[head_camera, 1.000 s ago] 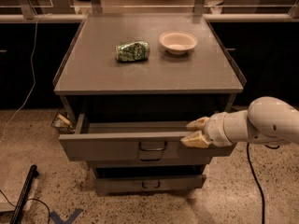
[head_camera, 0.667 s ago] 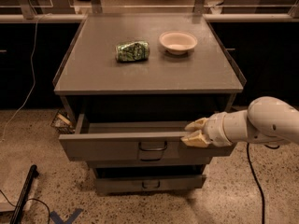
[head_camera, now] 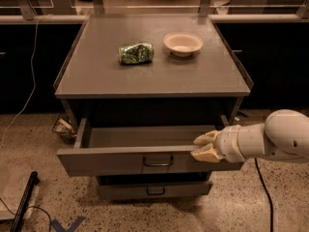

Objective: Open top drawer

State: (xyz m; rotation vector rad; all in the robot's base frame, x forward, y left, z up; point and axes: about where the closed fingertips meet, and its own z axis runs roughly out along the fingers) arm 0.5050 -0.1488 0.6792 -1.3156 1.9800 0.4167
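Note:
The top drawer (head_camera: 116, 161) of the grey metal cabinet stands pulled well out, its inside showing and apparently empty. Its flat front carries a small central loop handle (head_camera: 158, 162). My gripper (head_camera: 204, 146), on a white arm coming in from the right, sits at the right part of the drawer's front top edge. Its tan fingers (head_camera: 206, 138) lie one above and one in front of that edge, closed on the drawer front.
A lower, shorter drawer (head_camera: 153, 190) with its own handle sits partly open below. On the cabinet top (head_camera: 145, 79) lie a crushed green can (head_camera: 136, 53) and a white bowl (head_camera: 183, 43). Cables run over the speckled floor at left and right.
The drawer has come a little further out toward the camera, and my gripper has moved with its front edge.

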